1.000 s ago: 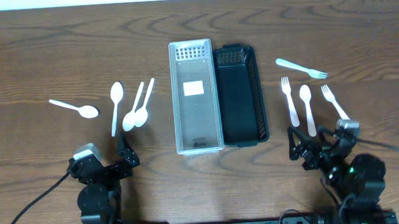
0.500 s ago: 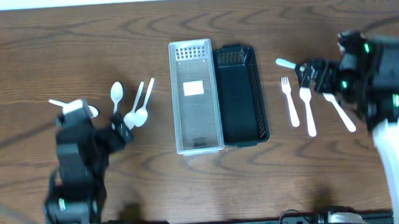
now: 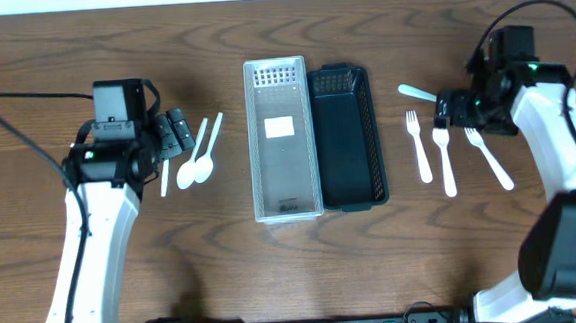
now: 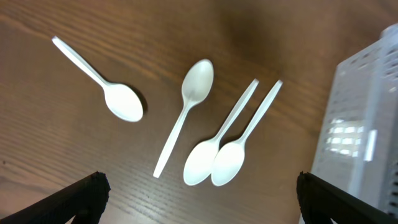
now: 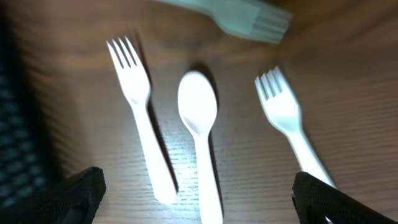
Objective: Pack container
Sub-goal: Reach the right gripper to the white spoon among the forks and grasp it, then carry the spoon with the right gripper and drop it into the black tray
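Both arms have swung out from the near table edge. Our left gripper [image 3: 173, 134] now hovers over the spoons [image 4: 198, 163] left of the white basket [image 3: 285, 172], our right gripper [image 3: 447, 109] over the forks [image 5: 143, 127] well right of it. Both jaws gape wide, empty. We judge this the reach before picking; next, each must descend and close on one utensil.

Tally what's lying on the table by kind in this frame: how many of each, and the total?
Spoons: 5
Forks: 3
Containers: 2 (one clear, one black)
Total: 10
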You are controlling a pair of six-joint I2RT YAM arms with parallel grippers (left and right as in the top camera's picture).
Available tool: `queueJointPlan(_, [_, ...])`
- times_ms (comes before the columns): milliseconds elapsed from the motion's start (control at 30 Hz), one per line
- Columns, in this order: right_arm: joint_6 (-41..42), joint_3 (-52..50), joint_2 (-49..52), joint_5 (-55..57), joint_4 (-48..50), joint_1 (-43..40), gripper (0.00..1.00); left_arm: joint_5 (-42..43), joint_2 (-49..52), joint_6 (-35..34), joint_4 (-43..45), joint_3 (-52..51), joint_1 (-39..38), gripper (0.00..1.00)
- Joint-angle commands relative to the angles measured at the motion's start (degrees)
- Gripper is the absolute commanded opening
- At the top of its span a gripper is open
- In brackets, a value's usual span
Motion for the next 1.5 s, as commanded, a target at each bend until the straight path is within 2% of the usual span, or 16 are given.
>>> queueJointPlan(0, [-2.19, 0.96, 4.59, 1.31, -1.33, -0.31, 0.99, -0.07, 1.75, 0.31, -0.66, 1.01, 0.28, 0.98])
queueJointPlan(200, [-2.16, 0.96, 10.82, 1.64, -1.86, -0.09, 0.84, -0.07, 3.76, 0.31, -1.01, 1.01, 0.28, 0.98])
queueJointPlan(267, [-2.12, 0.96, 12.02, 2.51, -1.7, 0.02, 0.82, -0.07, 3.85, 0.31, -1.01, 1.01, 0.28, 0.98])
queueJointPlan(433, [-2.08, 0.31, 13.38, 3.04, -1.22, 0.07, 0.69, -0.07, 3.82, 0.31, -1.01, 1.01, 0.28, 0.98])
queueJointPlan(533, [-1.77, -1.2, 13.4, 3.04, 0.42, 0.22, 0.55, -0.07, 3.82, 0.31, -1.01, 1.01, 0.28, 0.98])
queueJointPlan(633, [-1.03, -2.91, 13.42, 3.02, 2.71, 0.39, 0.55, -0.07, 3.82, 0.31, -1.01, 1.01, 0.28, 0.98])
queueJointPlan(733, [-0.83, -4.87, 13.42, 3.02, 4.83, 0.79, 0.5, -0.07, 3.82, 0.31, -1.01, 1.01, 0.28, 0.98])
queueJointPlan(933, [1.7, -8.15, 13.42, 4.17, 6.91, 2.05, 0.17, -0.07, 3.82, 0.31, -1.01, 1.01, 0.28, 0.98])
queueJointPlan(1100, [2.4, -6.75, 11.89, 5.57, 4.7, 2.23, 0.01, -0.07, 3.82, 0.31, -1.01, 1.01, 0.28, 0.98])
queueJointPlan(1300, [2.38, -1.29, 2.73, 4.63, -1.2, 4.76, 0.01, -0.07, 3.82, 0.31, -1.01, 1.01, 0.28, 0.98])
queueJointPlan(1467, [2.38, 2.21, -8.52, -1.18, -0.92, 12.7, 0.01, -0.07, 3.82, 0.31, -1.01, 1.01, 0.28, 0.98])
